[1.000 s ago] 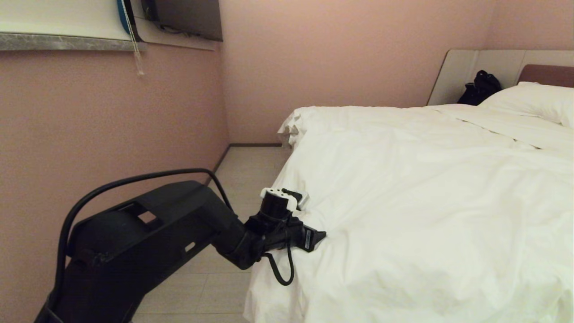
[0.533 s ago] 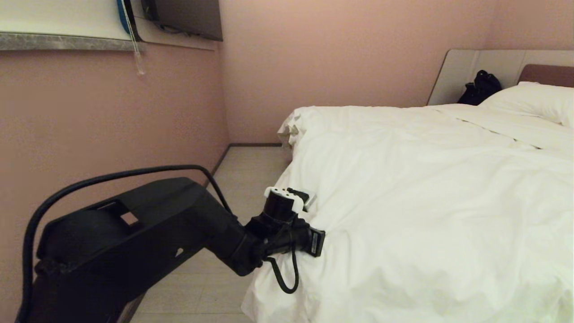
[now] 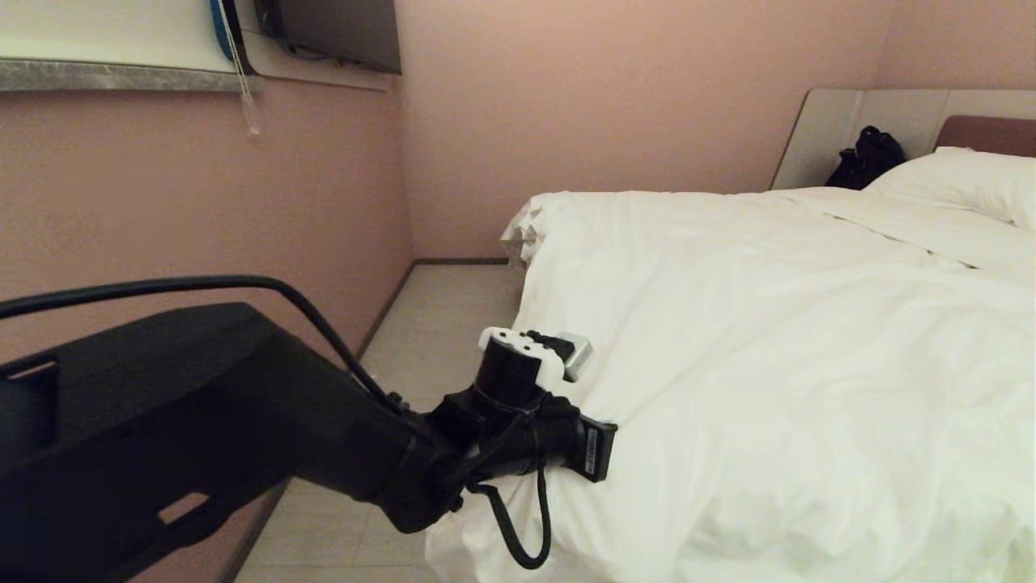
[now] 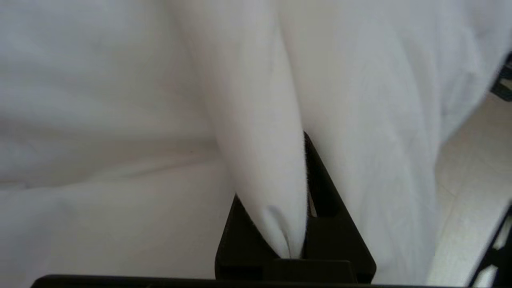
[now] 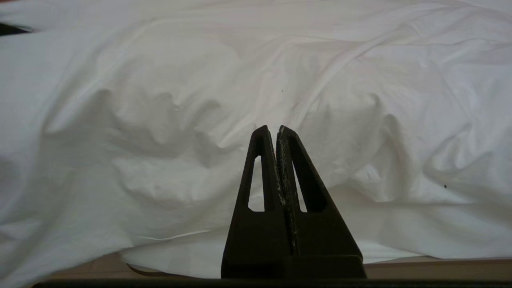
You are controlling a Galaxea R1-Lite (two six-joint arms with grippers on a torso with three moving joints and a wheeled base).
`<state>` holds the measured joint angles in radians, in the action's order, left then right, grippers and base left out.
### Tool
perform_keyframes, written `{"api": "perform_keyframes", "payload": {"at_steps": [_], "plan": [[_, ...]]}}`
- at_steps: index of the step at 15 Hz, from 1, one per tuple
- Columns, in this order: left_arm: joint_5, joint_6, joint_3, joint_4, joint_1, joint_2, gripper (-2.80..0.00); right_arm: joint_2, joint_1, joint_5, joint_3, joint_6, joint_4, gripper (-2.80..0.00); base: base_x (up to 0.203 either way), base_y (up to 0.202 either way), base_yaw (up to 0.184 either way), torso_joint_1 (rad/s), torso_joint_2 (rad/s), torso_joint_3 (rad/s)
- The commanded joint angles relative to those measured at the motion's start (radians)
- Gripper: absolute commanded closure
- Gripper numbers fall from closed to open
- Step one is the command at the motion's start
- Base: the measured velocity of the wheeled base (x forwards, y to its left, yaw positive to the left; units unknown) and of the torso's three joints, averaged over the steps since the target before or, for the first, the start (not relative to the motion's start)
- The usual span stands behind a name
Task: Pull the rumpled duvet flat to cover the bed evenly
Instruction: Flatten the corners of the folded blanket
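Duvet (image 3: 769, 364): one, wrinkled, spread over one bed (image 3: 983, 134). One pillow (image 3: 963, 182) is seen at the headboard end. Left gripper (image 4: 296, 208) is clamped on a duvet fold at the near edge; right gripper (image 5: 276, 136) is pressed closed, empty, before the duvet.

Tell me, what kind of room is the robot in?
It looks like a bedroom, maybe in a hotel. There is a big bed with a puffy white duvet and a pillow by the headboard, pink walls, and a screen mounted high on the wall.
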<state>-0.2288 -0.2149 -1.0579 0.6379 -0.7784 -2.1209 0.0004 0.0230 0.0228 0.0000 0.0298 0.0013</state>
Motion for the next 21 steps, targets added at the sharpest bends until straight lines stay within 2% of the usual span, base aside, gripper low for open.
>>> {"api": "perform_keyframes", "payload": {"at_steps": [1,5,10,21], "plan": [[-0.004,-0.003,0.035,0.001,-0.024,0.083,0.00,0.000,0.000,0.000,0.000,0.001,0.000,0.00,0.000,0.000,0.000,0.000,0.00,0.000],[-0.003,-0.040,0.077,0.000,-0.050,0.129,0.00,0.000,0.000,0.000,0.000,0.001,0.000,0.00,0.000,0.000,0.000,0.000,0.00,0.000],[-0.001,-0.043,0.104,0.003,-0.096,0.163,0.00,0.000,0.000,0.000,0.000,0.001,0.000,0.00,0.000,0.000,0.000,0.000,0.00,0.000],[0.008,-0.058,0.094,0.016,-0.084,0.105,0.00,0.000,0.000,0.000,0.000,0.001,0.000,0.00,0.000,0.000,0.000,0.000,0.00,0.000]]}}
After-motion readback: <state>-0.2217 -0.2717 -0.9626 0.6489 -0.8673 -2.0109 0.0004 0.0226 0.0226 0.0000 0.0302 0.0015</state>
